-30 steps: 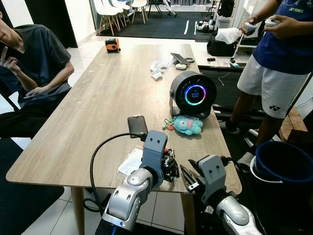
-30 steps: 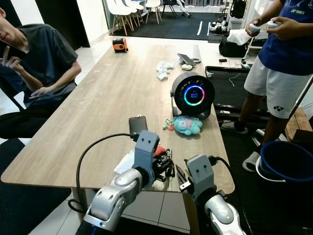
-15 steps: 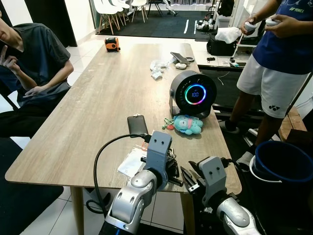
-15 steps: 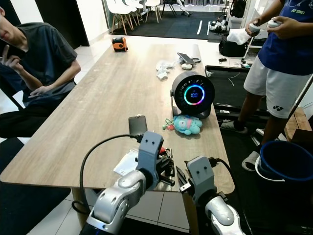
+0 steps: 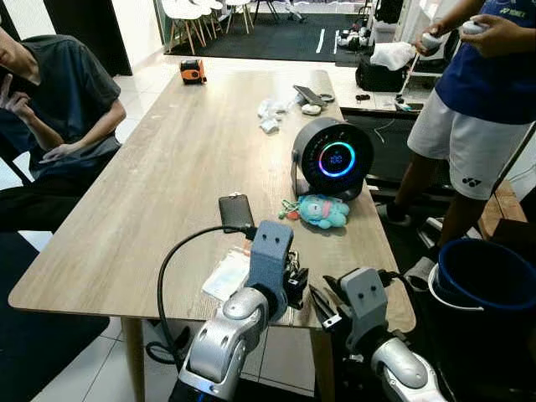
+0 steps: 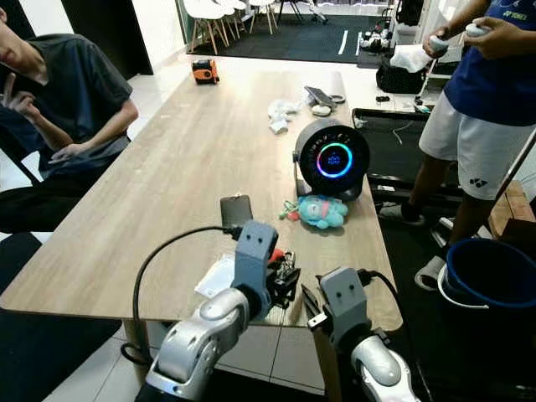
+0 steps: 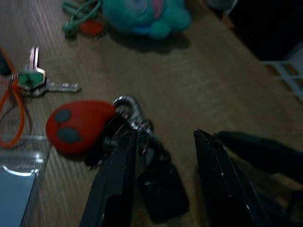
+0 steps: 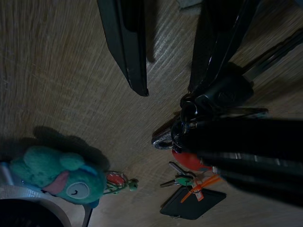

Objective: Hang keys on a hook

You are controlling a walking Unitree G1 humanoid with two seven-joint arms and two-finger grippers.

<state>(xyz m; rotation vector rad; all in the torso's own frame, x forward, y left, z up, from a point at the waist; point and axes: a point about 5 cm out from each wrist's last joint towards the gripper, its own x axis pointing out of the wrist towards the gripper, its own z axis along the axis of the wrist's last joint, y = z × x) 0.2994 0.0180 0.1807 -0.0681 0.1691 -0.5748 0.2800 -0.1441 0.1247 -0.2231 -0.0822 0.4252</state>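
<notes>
The key bunch lies near the table's front edge: a red fob (image 7: 78,125), a silver carabiner (image 7: 125,101) and a black fob (image 7: 161,189). My left gripper (image 5: 295,280) is down over the bunch and open. Its two black fingers (image 7: 116,175) straddle the black fob, and one of them touches the ring by the carabiner. My right gripper (image 5: 318,297) hovers just to the right at the table edge, open, pointing at the same bunch (image 8: 182,123).
Behind the keys are a black phone (image 5: 236,211), a teal plush (image 5: 322,211) and a round glowing device (image 5: 332,159). A clear card sleeve (image 5: 224,275) lies left of the keys. One person (image 5: 50,100) sits at left, another (image 5: 477,100) stands at right by a blue bucket (image 5: 490,285).
My left gripper has shifted a little right and settled closer over the key bunch. The right gripper has hardly moved. The camera has tilted slightly.
</notes>
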